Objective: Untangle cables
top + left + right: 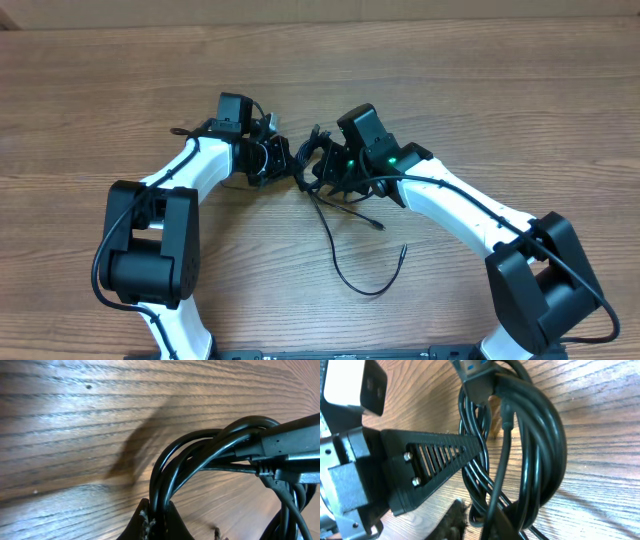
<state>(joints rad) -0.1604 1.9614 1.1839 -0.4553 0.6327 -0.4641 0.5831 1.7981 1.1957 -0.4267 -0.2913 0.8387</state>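
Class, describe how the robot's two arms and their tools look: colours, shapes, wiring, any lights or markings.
The left arm and right arm: white curved links, chunky black joints, black wires alongside. Left tool and right tool: black. A green light glows by the right wrist. One right finger is a black slotted wedge with two silver screws.

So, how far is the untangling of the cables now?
Done: little; one thin black cable end trails loose on the brown wooden table. In hand: left fingers pinch the looped black cable bundle; right fingers straddle it. Left: separating the whole bundle.
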